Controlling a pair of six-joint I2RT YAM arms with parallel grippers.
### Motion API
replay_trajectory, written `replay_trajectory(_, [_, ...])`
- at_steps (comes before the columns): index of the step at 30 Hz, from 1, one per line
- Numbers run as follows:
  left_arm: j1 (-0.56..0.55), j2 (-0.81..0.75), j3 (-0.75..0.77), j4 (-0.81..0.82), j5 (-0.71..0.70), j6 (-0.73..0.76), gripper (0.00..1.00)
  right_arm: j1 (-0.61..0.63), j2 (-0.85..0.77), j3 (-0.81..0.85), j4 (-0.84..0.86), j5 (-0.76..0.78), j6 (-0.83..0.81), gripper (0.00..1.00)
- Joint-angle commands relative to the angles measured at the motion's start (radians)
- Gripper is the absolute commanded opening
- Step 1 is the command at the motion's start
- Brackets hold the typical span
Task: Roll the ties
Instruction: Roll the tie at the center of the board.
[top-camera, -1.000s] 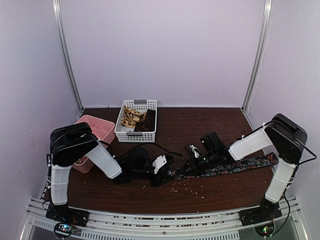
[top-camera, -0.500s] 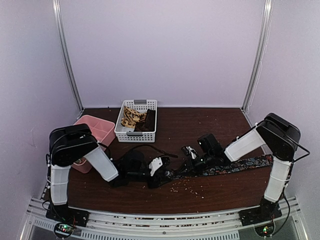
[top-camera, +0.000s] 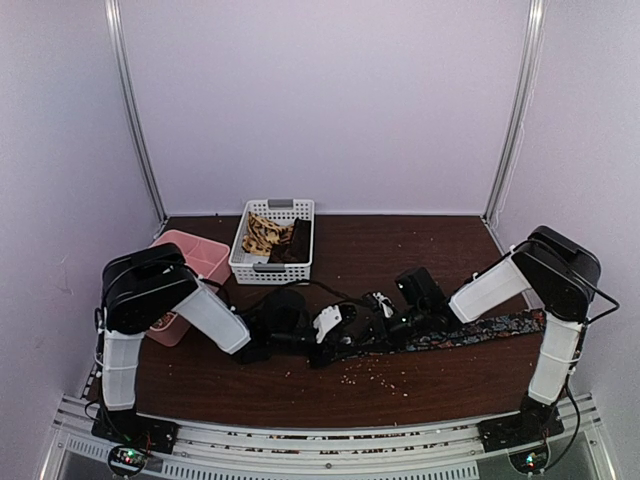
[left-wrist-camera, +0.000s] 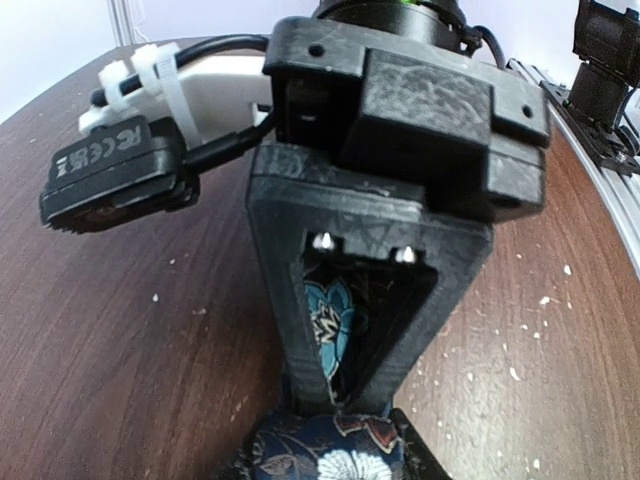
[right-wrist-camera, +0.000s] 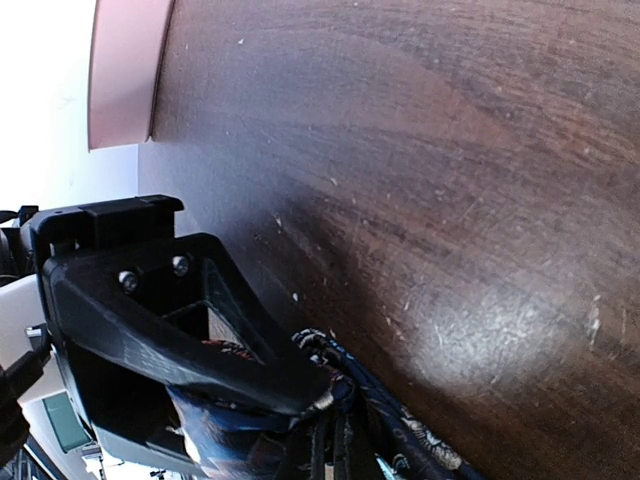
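In front of the white perforated basket (top-camera: 272, 266), twd the near edge of the table (top-camera: 400, 250), two arms work the narrow end of a floral tie (top-camera: 470, 331). The left gripper (top-camera: 335, 325) and right gripper (top-camera: 385, 312) are now almost touching; a sec ago they were already close, and the left one has slid right only a little.

The tie's long tail runs away to the right of the basket, flat on the wood. Its far tip sits a bit further in than before, so cloth is being drawn in.

Left wrist view: fingers part open w/ patterned fabric (left-wrist-camera: 325, 455) bunched at the tips and a blue flower showing thru the frame. Right wrist view: jaws clamped on a dark wad of the same tie (right-wrist-camera: 400, 432).

Judged from this, the roll has only begun, w/ most of the length still unrolled.

A tan tie (top-camera: 262, 235) and a dark brown tie (top-camera: 298, 242) lie inside the basket, untouched. A pink tray (top-camera: 200, 250) sits just left of the basket, and pale specks (top-camera: 375, 372) dot the wood in front.
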Motion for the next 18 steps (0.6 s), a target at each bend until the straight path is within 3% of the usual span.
replay_trajectory(1, [-0.016,0.07,0.085,-0.015,0.033,0.023,0.35,0.008,0.031,-0.01,-0.046,0.049,-0.01,0.0])
replay_trajectory(9, [-0.015,0.099,0.079,-0.192,0.001,0.073,0.32,0.008,-0.007,-0.027,0.005,0.024,0.025,0.0])
replay_trajectory(13, [-0.006,0.061,0.059,-0.318,-0.022,0.101,0.24,-0.013,-0.069,-0.047,-0.009,0.01,0.02,0.11])
replay_trajectory(18, [0.006,0.027,0.071,-0.481,-0.026,0.137,0.23,-0.051,-0.175,-0.079,-0.013,0.003,0.021,0.31])
